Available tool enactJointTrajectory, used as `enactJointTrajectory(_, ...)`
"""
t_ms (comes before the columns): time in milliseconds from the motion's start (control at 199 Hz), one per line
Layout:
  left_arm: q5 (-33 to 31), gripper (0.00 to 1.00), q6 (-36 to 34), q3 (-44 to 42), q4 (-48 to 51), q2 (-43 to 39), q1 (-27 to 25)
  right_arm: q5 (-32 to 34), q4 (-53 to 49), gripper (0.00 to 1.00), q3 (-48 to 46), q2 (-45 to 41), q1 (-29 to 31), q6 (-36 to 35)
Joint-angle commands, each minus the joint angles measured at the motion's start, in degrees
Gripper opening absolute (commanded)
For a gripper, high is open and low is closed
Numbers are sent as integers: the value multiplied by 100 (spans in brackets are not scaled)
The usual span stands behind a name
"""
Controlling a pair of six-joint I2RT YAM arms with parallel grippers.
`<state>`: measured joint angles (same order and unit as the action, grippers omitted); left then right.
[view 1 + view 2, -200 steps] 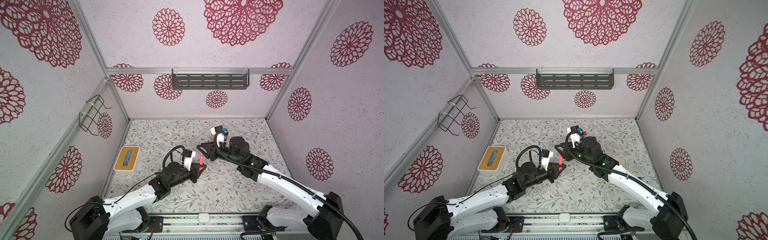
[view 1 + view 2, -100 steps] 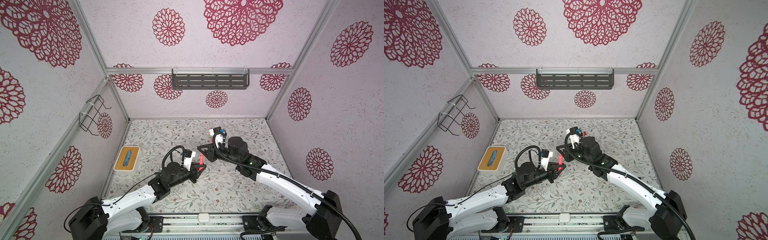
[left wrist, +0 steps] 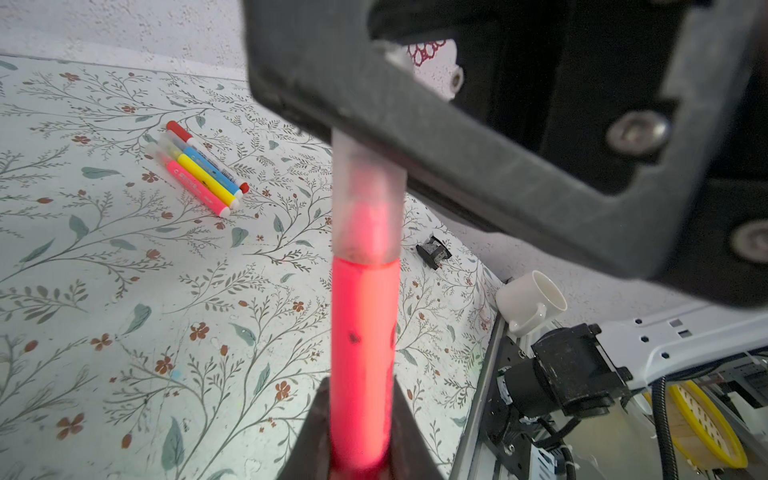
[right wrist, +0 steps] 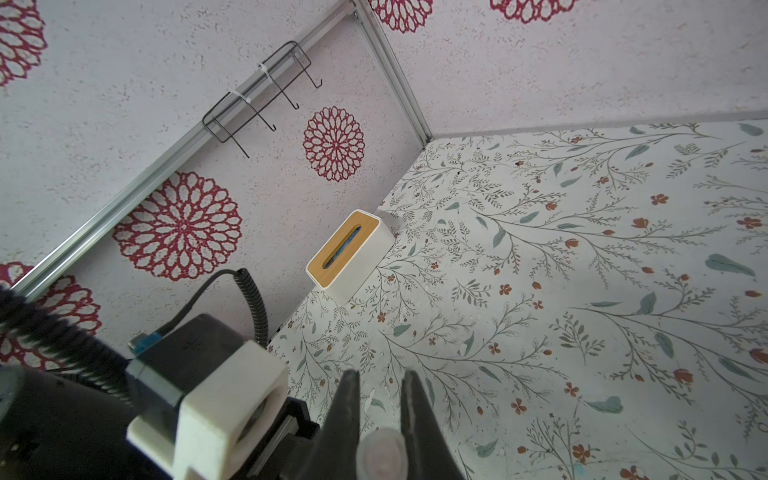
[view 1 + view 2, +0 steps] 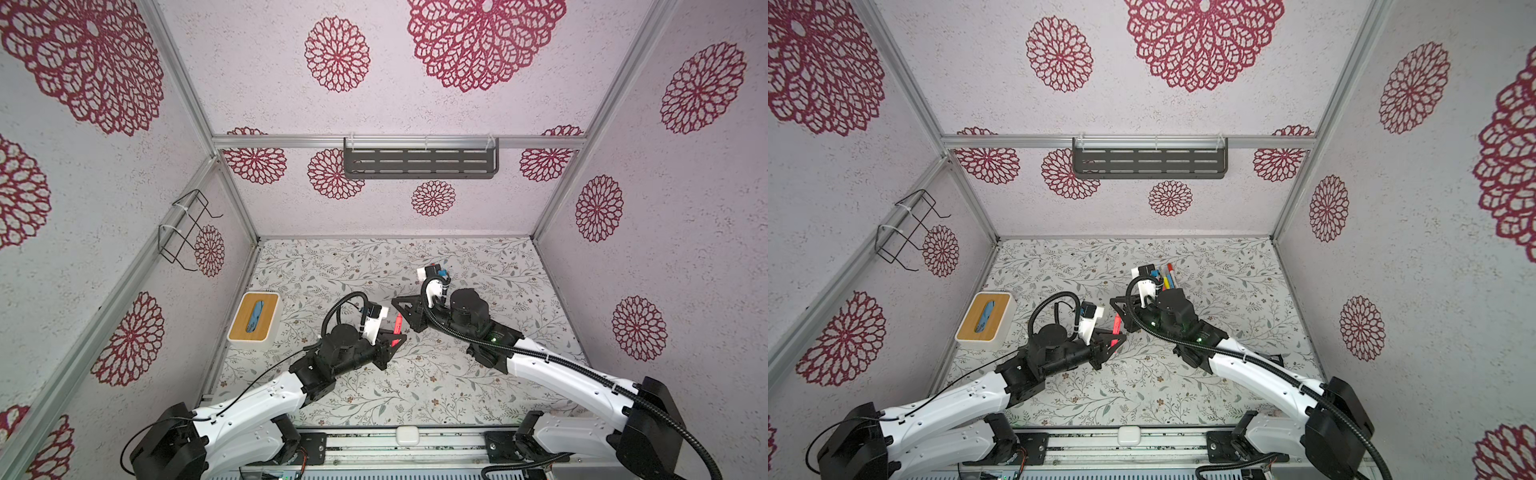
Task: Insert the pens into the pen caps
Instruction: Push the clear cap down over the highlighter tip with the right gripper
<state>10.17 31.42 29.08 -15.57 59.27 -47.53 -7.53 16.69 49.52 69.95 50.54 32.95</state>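
Floral-printed tabletop [image 5: 1142, 390]: white box with a slotted wooden lid [image 5: 984, 318] left of the left gripper [image 3: 359, 399]; four coloured capped marker pens [image 5: 1167, 279] just beyond the right gripper [image 4: 381, 382].

Both top views are bright and evenly lit by soft, diffuse light; shadows under the arms [image 5: 561, 374] on the table [image 5: 478, 266] are faint. Wall patterns [image 5: 336, 54] stretch toward the frame corners. In the left wrist view the close pink-red pen [image 3: 361, 332] and cap [image 3: 368, 199] are blurred, while the floral table print stays sharp. The right wrist view blurs the cap's near end.

Near mat [image 5: 415, 386] lies open; box [image 5: 259, 332] and pens [image 5: 1166, 279] obstruct farther back.
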Motion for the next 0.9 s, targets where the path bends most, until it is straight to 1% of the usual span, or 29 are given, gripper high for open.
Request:
enactJointTrajectory(0, -157, 0, -8, 125, -930, -503, 311, -141, -592, 0, -315, 122, 377, 132)
enactJointTrajectory(221, 50, 0, 74, 47, -743, -999, 703, 362, -599, 0, -432, 507, 880, 324)
enactJointTrajectory(362, 220, 0, 141, 31, -649, -1151, 934, 546, -651, 0, -403, 785, 1236, 495)
enactJointTrajectory(472, 215, 0, 183, -12, -618, -1276, 1046, 669, -744, 0, -351, 935, 1500, 652)
enactJointTrajectory(532, 191, 0, 212, -33, -622, -1356, 1107, 846, -966, 0, -274, 1016, 1642, 704)
enactJointTrajectory(658, 50, 0, 264, -115, -659, -1508, 1182, 1432, -1888, 0, 144, 1269, 1810, 985)
enactJointTrajectory(673, 43, 0, 275, -128, -684, -1518, 1190, 1498, -1971, 0, 185, 1289, 1979, 1029)
enactJointTrajectory(693, 39, 0, 285, -150, -711, -1527, 1201, 1543, -2052, 0, 228, 1316, 2028, 1077)
enactJointTrajectory(768, 117, 0, 352, -179, -773, -1536, 1262, 1500, -2032, 0, 242, 1314, 2124, 1139)
enactJointTrajectory(899, 273, 0, 405, -183, -816, -1515, 1324, 1117, -1444, 0, -87, 1100, 2127, 1057)
